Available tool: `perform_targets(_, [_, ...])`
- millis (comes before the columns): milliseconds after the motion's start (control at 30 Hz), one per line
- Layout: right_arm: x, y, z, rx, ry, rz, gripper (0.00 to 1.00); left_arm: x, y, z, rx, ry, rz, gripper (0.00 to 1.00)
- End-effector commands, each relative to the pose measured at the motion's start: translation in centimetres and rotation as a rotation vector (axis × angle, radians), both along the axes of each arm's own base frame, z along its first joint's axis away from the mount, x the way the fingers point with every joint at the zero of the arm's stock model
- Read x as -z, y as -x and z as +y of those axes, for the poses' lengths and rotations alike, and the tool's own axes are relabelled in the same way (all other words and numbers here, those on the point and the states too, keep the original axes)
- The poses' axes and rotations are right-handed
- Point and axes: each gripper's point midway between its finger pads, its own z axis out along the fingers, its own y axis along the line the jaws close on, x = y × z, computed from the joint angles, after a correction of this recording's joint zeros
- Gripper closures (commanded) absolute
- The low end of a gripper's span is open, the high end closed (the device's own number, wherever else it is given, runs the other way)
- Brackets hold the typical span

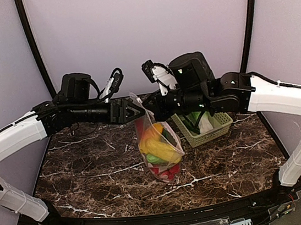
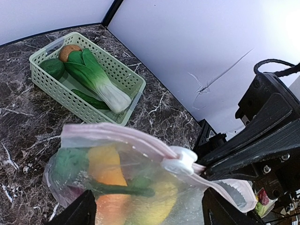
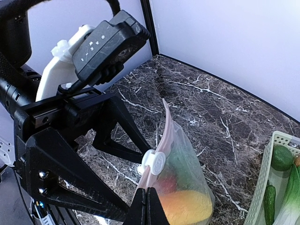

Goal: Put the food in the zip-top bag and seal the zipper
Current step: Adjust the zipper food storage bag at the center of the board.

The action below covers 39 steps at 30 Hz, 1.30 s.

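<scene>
The top view looks down from above and behind both arms toward the back wall. It stands far enough off to take in the whole tabletop, the left gripper and right gripper tip to tip, the bag below them, and the basket under the right arm.

The left wrist view rides just behind its own gripper and looks out between its fingers. It sits very close to the bag, with the basket farther ahead.

The right wrist view looks past its own fingers and faces the left gripper at close range.

All three views share the bag. Both wrist views also catch the basket and the opposite gripper.
</scene>
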Motion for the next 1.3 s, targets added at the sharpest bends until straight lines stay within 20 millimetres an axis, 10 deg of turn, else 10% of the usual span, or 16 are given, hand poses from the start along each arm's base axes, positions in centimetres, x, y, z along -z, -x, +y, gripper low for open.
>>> perform_targets(0, [-1.1, -0.4, 0.7, 0.024, -0.019, -0.037, 1.00, -2.1, 0.4, -0.4, 0.014, 0.043, -0.016, 0.21])
perform_targets(567, [-2.0, 0.1, 2.1, -0.012, -0.077, -0.019, 1.00, -1.9, 0.2, -0.5, -0.017, 0.027, 0.037, 0.27])
perform_targets(1267, [-0.7, -0.9, 1.6, 0.070, -0.062, -0.009, 1.00, 1.4, 0.6, 1.0, -0.065, -0.041, 0.083, 0.70])
